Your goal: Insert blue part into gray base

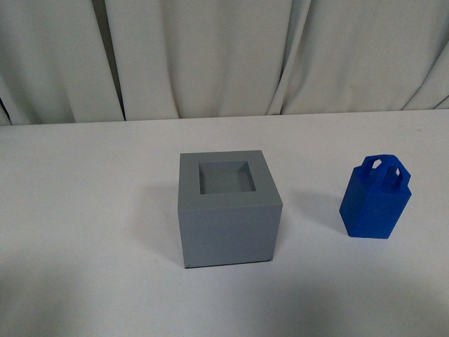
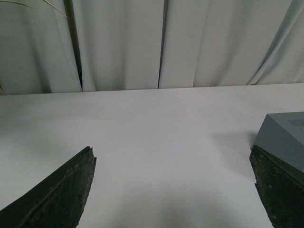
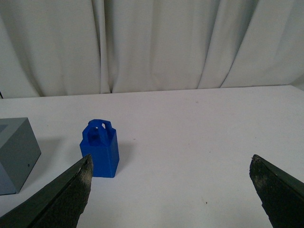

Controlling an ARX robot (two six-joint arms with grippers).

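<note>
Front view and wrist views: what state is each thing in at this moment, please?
Matte gray plastic cube: upright, its square top recess empty.
Bright blue plastic block with loop handle: upright on the white table, apart from the cube, not held.
Left end effector: open, holding nothing.
Right end effector: open, holding nothing.

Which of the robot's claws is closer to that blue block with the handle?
Right. The blue part stands just ahead of the right gripper; the left gripper is on the far side of the gray base from it.
</note>
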